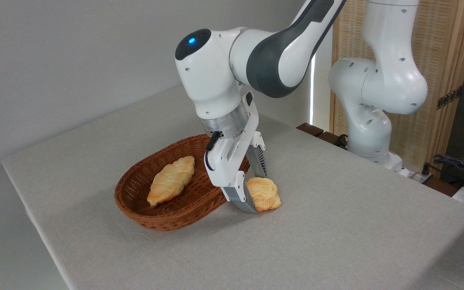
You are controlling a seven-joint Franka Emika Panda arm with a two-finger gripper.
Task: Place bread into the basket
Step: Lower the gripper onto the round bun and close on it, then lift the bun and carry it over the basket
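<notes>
1. While a pale grey cloth is covering the table (336, 241), a plain grey wall is standing behind it, and a woven wooden screen (449, 60) is filling the right background.
2. Dark cables (457, 163) are lying off the table's far right edge, near the arm's white base (371, 137).
3. Resting on the cloth left of centre, an oval reddish-brown wicker basket (167, 213) is showing shallow, flared sides.
4. Lying inside the basket is the braided bread (170, 180), a long, leaf-shaped, golden-orange piece with paler tops on its ridges, pointing from near left to far right.
5. Sitting on the cloth just beside the basket's right rim is the round bread (265, 194), lumpy and flower-like, golden-orange with a pale top.
6. Leaning down from above, the white gripper (254, 192) is straddling that round bread, one ribbed grey finger (241, 197) at its left side and the other behind it.
7. Its jaws are standing wide around the bread, though I cannot tell whether they are actually pressing it.
8. The round bread appears to be resting on the table, outside the basket.
</notes>
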